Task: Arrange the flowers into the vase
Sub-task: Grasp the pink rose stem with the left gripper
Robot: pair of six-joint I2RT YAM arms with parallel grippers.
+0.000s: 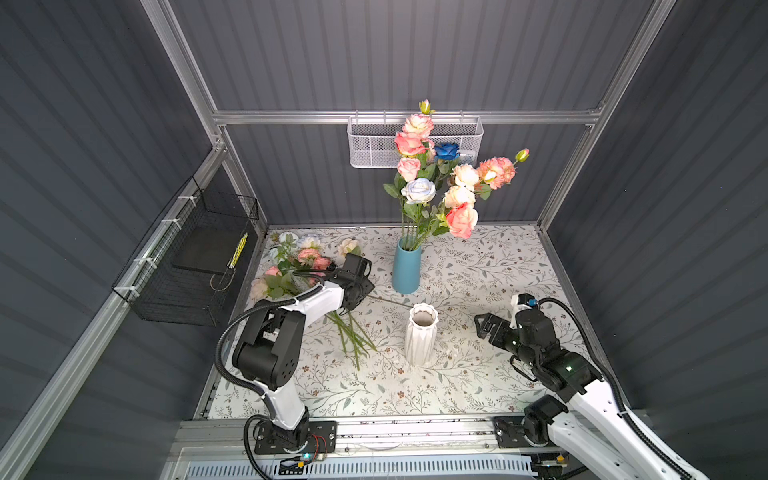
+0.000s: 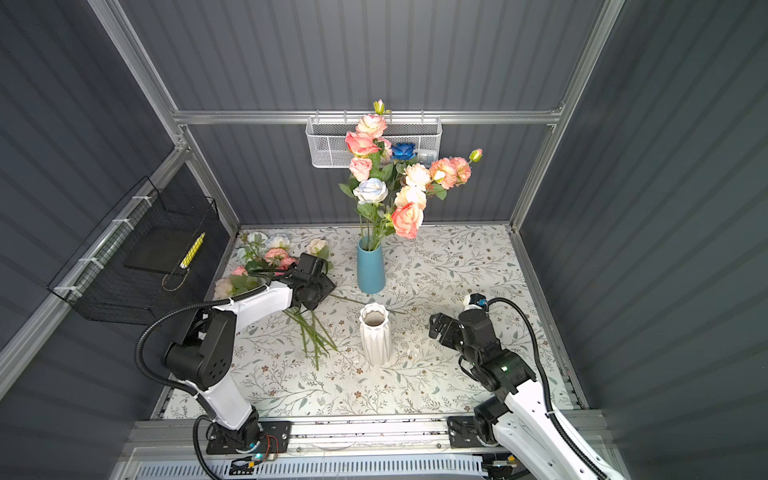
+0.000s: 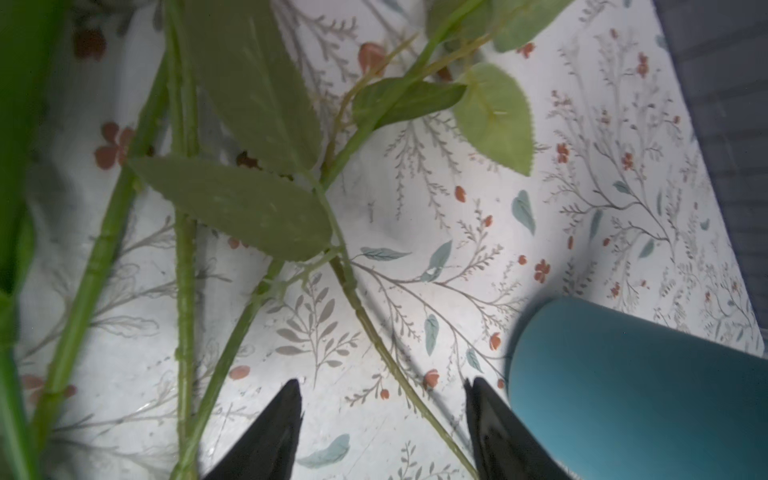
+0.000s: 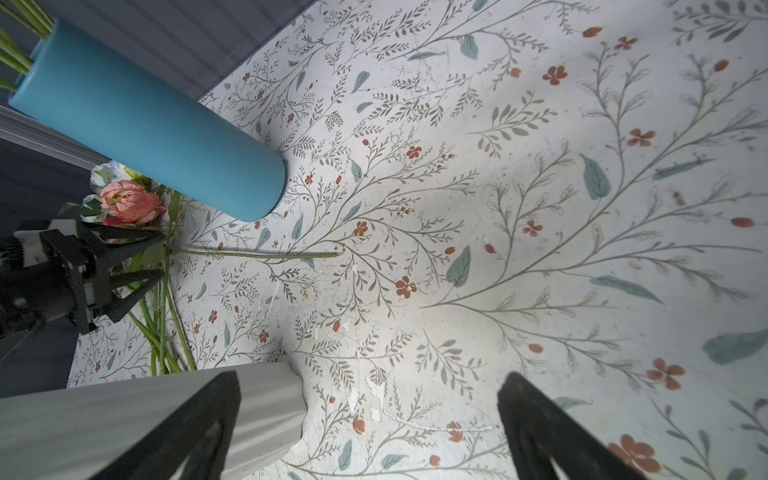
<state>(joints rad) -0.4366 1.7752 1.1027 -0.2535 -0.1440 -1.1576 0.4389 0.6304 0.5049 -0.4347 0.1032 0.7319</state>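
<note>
Worktop [image 1: 478,266]: pale sheet printed with leafy sprigs; it carries everything below.
Task's thing, arranged: pink, peach, cream and blue artificial flowers [image 1: 436,178] standing upright in the tall teal-blue vase [image 1: 406,266] at the back centre.
Task's thing, loose: a heap of pink and cream blooms [image 1: 299,262] at the back left, with their green stems [image 1: 353,336] fanned towards the front.
Stem in question: one thin green stem [image 3: 374,332] lying flat, its long axis running from the heap past the foot of the blue vase, with the cut end towards the white ribbed ceramic vase [image 1: 420,336].
Left end effector [image 3: 382,395]: spread and gripping nothing; one fingertip sits on each side of that thin stem, so closing would act across its axis. Contact with the stem cannot be told.
Right end effector [image 1: 482,326]: spread wide and empty, just beside the white vase and well apart from the heap.
Nearer arm: the left, by a clear margin.
Judgement: the next step is to close on the stem and lift it.
</note>
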